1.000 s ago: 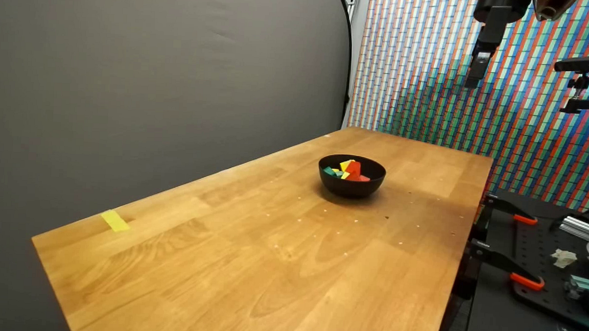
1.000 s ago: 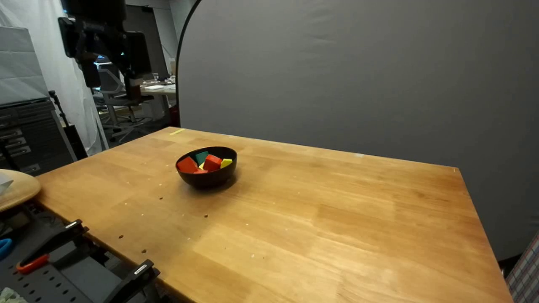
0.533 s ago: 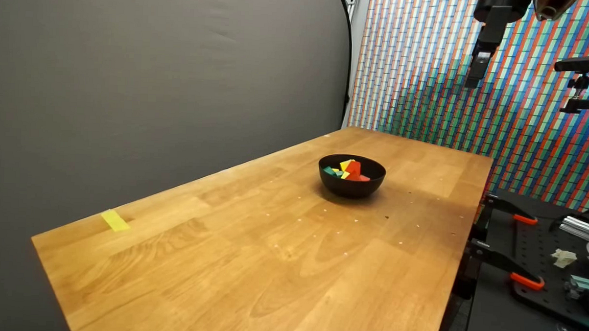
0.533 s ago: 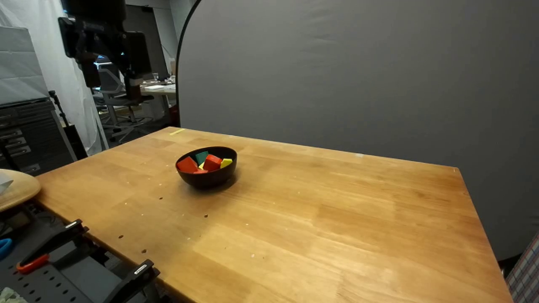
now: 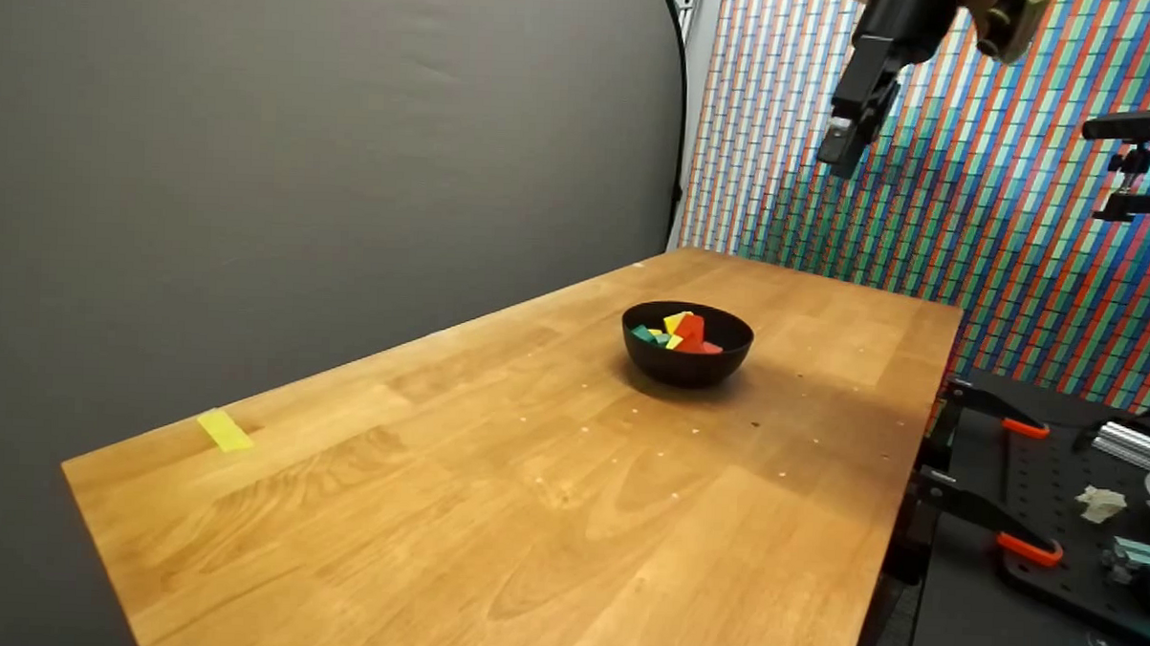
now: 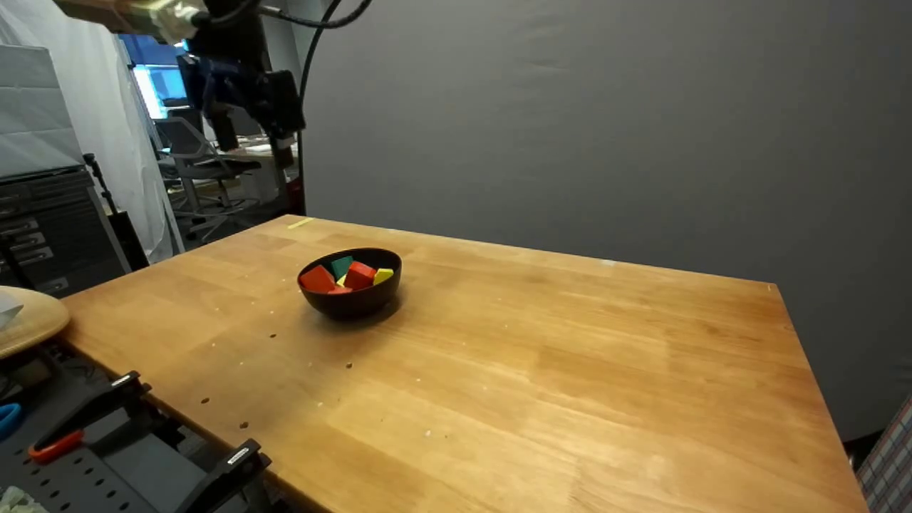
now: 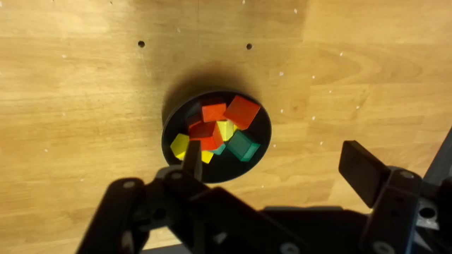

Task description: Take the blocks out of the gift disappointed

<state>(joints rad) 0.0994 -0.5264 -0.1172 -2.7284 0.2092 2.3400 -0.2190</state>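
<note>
Several red, yellow and green blocks lie heaped in the small black bowl (image 7: 226,171), which is the task's gift disappointed. In the wrist view a large red block (image 7: 242,112) rests against the upper right wall, with a green block (image 7: 242,145) below it and a yellow block (image 7: 179,144) at the left. My gripper (image 7: 272,155) is open, nothing between its fingers. One finger (image 7: 192,158) covers part of the bowl and a yellow block from the camera. Both exterior views have the bowl upright on the table, and the gripper (image 6: 255,148) hangs high above the tabletop.
A wooden table (image 5: 492,511) carries the bowl, with a flat yellow tape strip (image 5: 225,430) near a corner. Black clamps with orange tips (image 5: 1028,549) grip its edge. A grey backdrop (image 6: 570,128) stands along the far side. A camera on a mount (image 5: 1137,127) sits beyond the table.
During the last half second the arm has swung and tilted, leftward in an exterior view and rightward in an exterior view. The gripper stays open; bowl and blocks have not moved.
</note>
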